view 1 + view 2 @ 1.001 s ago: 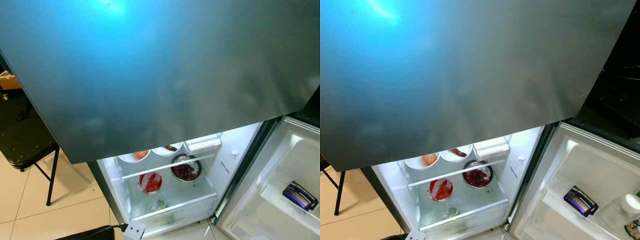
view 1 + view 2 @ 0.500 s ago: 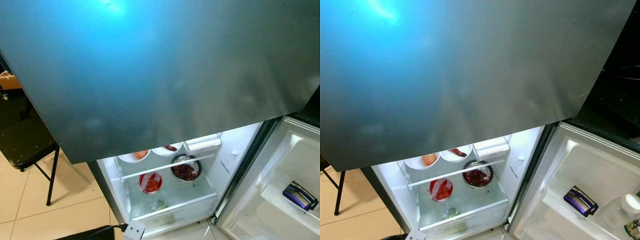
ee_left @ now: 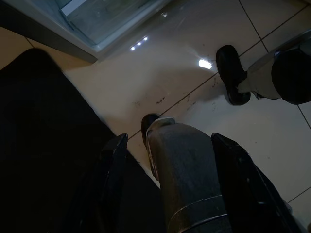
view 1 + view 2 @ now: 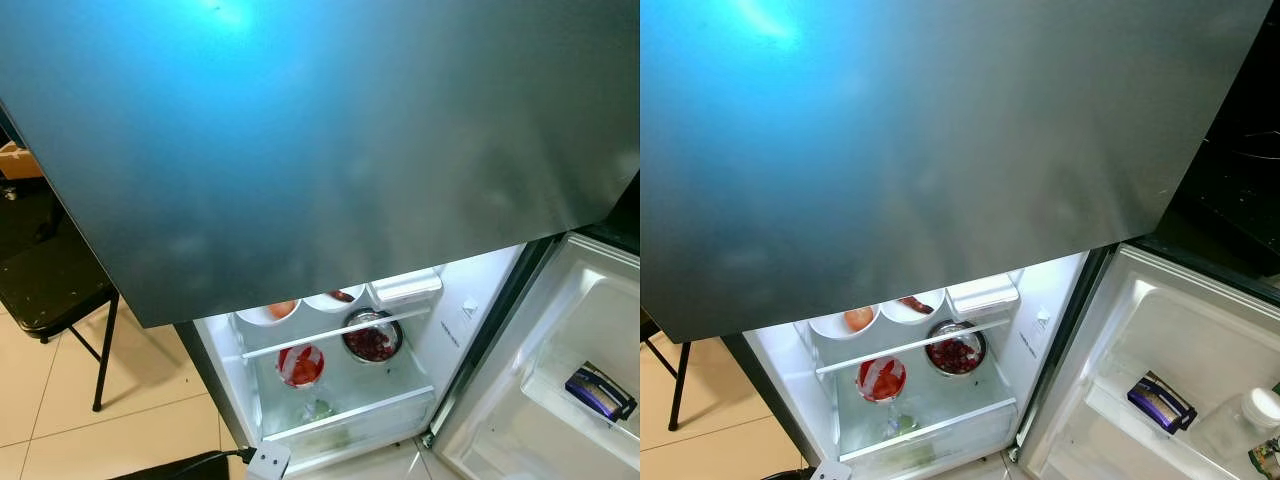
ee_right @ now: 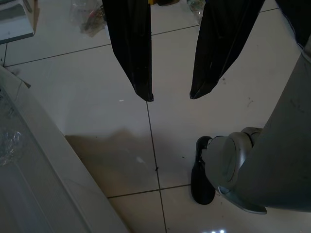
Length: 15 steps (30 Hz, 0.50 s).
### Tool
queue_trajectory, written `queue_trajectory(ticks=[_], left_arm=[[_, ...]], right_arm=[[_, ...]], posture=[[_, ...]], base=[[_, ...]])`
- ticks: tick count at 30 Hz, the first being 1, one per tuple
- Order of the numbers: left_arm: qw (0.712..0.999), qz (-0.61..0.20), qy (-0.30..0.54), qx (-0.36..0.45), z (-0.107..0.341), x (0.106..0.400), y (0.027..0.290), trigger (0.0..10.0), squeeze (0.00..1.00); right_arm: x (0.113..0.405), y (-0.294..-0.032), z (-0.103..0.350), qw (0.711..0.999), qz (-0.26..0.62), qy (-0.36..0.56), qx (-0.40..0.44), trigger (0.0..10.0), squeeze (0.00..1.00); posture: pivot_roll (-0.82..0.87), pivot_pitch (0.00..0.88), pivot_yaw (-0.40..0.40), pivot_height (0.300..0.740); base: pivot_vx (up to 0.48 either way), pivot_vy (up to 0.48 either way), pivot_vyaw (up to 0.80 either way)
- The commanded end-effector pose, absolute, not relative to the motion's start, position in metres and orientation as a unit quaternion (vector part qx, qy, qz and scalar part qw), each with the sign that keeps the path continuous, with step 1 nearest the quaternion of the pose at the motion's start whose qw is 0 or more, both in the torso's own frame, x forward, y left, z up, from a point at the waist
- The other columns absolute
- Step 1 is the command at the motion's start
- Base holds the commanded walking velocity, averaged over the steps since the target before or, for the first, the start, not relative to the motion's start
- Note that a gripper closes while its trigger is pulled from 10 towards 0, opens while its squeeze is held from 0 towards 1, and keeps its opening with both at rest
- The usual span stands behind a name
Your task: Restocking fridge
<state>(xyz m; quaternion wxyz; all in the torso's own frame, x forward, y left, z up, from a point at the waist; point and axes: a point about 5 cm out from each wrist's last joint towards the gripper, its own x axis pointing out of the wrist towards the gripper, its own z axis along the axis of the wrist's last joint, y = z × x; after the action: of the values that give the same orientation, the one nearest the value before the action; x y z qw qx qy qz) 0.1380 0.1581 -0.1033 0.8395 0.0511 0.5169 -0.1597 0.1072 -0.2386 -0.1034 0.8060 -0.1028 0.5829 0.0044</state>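
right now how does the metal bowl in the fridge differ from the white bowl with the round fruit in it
The metal bowl is shiny steel and holds dark red food; the white bowl is plain white and holds one round orange-red fruit. The metal bowl sits right of the white bowl and nearer the open front. The metal bowl looks deeper, the white bowl shallower. Both stand upright and uncovered inside the lit fridge.

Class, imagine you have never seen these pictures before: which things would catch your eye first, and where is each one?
The big dark upper fridge door, with a blue glare, spreads across the top of the head views. Below it glows the lit open compartment: a steel bowl of dark red food and two white bowls on the shelf. At right, the open lower door holds a purple packet in its rack.
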Motion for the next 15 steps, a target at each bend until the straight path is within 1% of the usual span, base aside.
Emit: queue_trajectory(ticks=[1,15], left_arm=[[0.835,-0.162,0.523,0.048,-0.1049,0.1341,0.1554,10.0,0.0],[0.835,-0.162,0.523,0.05,-0.1045,0.1352,0.1565,10.0,0.0]], right_arm=[[0.1034,-0.2398,-0.1041,0.801,0.006,0.589,-0.107,10.0,0.0],[0.1047,-0.2408,-0.1035,0.802,0.008,0.587,-0.11,10.0,0.0]], posture=[[-0.02,0.0,-0.049,0.74],[-0.01,0.0,-0.053,0.74]], base=[[0.0,0.0,0.0],[0.0,0.0,0.0]])
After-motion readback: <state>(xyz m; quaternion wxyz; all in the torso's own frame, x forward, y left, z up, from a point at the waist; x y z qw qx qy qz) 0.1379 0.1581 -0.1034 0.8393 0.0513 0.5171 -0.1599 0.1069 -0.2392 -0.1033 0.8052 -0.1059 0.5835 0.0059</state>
